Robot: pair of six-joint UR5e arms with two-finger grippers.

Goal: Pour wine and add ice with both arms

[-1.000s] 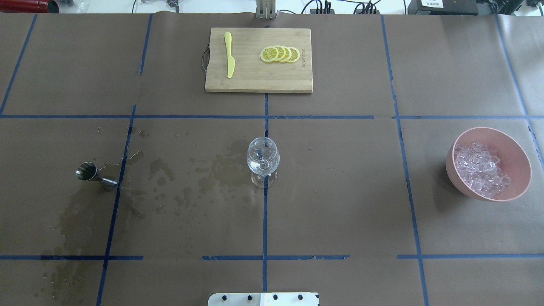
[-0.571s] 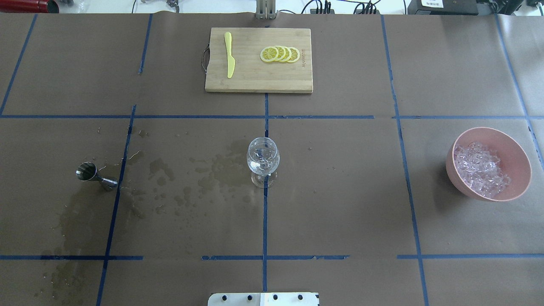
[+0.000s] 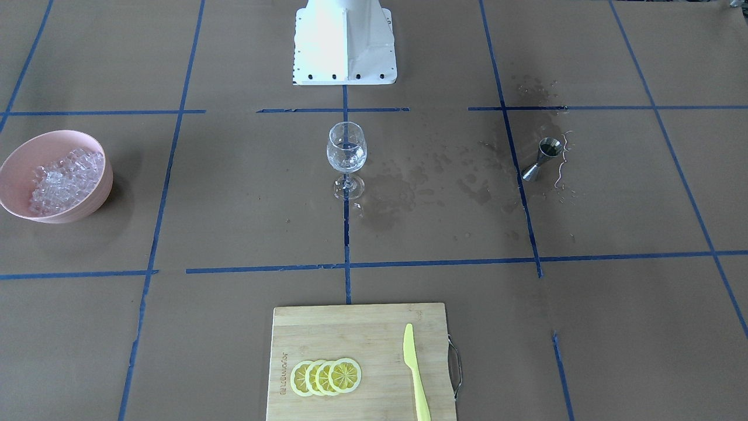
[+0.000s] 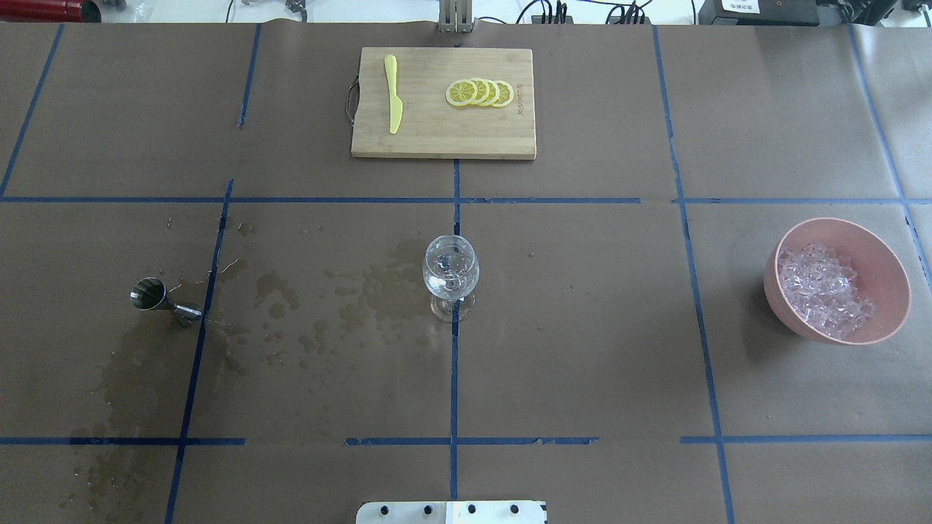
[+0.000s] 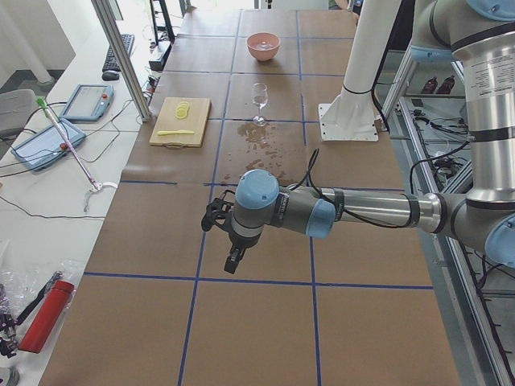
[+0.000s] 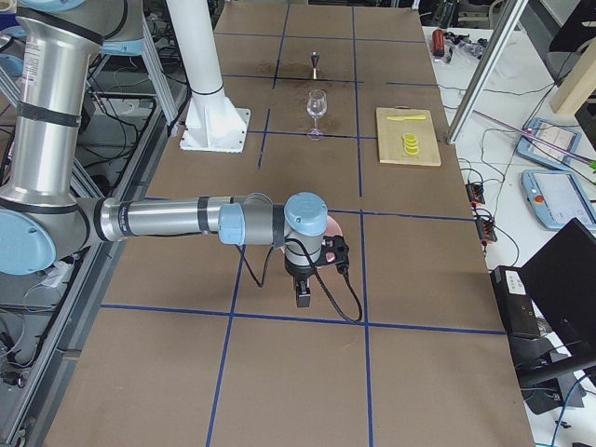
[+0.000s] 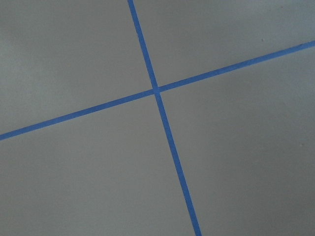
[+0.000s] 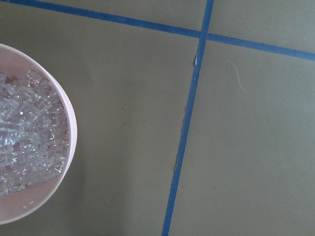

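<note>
A clear stemmed glass (image 4: 451, 275) (image 3: 346, 153) stands at the table's middle. The wine is hidden: I make out no liquid in the glass or in the steel jigger (image 4: 156, 297) (image 3: 543, 155). The ice (image 4: 823, 291) (image 8: 24, 147) fills a pink bowl (image 4: 772, 291) (image 3: 11, 169) on the right. The left arm (image 5: 362, 211) holds my left gripper (image 5: 232, 261) over bare paper far from the jigger. The right arm (image 6: 168, 219) holds my right gripper (image 6: 303, 296) just beside the bowl. Both grippers show only in the side views, so I cannot tell whether they are open or shut.
A wooden cutting board (image 4: 495, 138) at the far side carries lemon slices (image 4: 480, 92) and a yellow knife (image 4: 393, 94). Dark wet stains (image 4: 378, 291) mark the paper between jigger and glass. The white robot base (image 3: 345, 41) stands at the near edge.
</note>
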